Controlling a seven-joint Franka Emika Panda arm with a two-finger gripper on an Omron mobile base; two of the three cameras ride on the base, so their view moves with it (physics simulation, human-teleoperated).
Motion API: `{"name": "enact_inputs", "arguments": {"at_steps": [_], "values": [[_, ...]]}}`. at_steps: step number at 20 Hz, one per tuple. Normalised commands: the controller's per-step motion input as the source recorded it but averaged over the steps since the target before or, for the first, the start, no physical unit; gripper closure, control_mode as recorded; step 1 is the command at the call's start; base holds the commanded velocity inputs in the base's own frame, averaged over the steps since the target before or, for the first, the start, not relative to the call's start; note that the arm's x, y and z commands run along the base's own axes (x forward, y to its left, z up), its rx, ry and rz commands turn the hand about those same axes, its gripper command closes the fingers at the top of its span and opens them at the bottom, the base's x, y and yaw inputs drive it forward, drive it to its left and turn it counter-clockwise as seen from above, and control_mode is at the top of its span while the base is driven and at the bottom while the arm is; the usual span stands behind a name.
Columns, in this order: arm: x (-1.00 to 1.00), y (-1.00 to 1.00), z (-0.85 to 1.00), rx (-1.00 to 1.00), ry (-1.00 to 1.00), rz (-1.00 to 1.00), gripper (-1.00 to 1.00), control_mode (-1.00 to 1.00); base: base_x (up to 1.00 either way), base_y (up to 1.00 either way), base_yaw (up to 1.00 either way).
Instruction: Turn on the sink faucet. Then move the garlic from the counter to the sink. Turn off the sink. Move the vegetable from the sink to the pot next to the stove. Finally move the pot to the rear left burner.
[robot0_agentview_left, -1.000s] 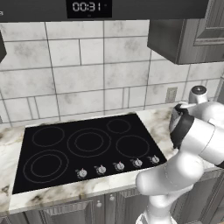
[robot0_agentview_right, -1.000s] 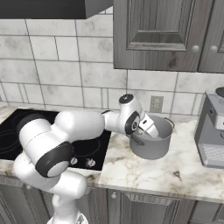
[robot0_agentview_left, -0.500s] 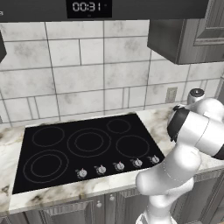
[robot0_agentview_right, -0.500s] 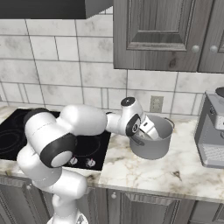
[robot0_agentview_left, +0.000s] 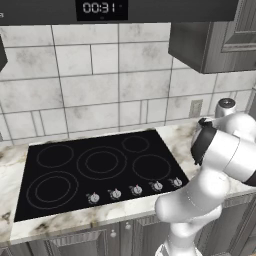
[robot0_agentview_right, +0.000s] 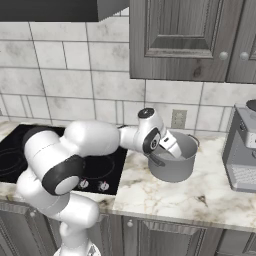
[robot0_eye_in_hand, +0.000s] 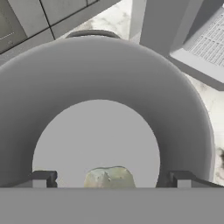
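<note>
Left base view: black cooktop (robot0_agentview_left: 102, 172) set into the marble counter (robot0_agentview_left: 177, 142), with ring burners marked on the glass and a row of knobs (robot0_agentview_left: 135, 189) along the near edge. Rear left burner (robot0_agentview_left: 51, 155) bare, likely kept free as the pot's final spot. White arm (robot0_agentview_left: 220, 155) bent over at the right edge, reaching away to the right, toward the counter beside the stove.

Right base view: grey pot (robot0_agentview_right: 175, 156) standing upright on the counter just right of the cooktop, a coffee machine (robot0_agentview_right: 243, 150) farther right. Gripper (robot0_agentview_right: 171, 147) tilted down over the pot's near left rim, hand angled into the opening. Placement reads as a drop made low inside the walls, probably so the vegetable cannot roll out onto the counter.

Hand view: looking straight down into the pot (robot0_eye_in_hand: 105, 109), grey walls curving round a paler flat bottom. Garlic (robot0_eye_in_hand: 109, 177) lying on the pot floor between the two dark fingertips (robot0_eye_in_hand: 41, 178), touching neither. Fingers spread wide, nothing pinched. Garlic pale and lumpy, off-white with greenish-grey mottling, lower part hidden behind the grey gripper body. Transfer into the pot looks done; moving the pot to the rear left burner seems to be what remains.
</note>
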Motion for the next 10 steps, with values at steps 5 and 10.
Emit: {"name": "enact_inputs", "arguments": {"at_steps": [5,10], "values": [[-0.05,0.00,0.18,0.00,0.00,0.00,-1.00,-1.00,0.00,0.00,0.00],[-0.25,0.10,0.32,0.00,-0.02,0.00,-1.00,-1.00,0.00,0.00,0.00]]}}
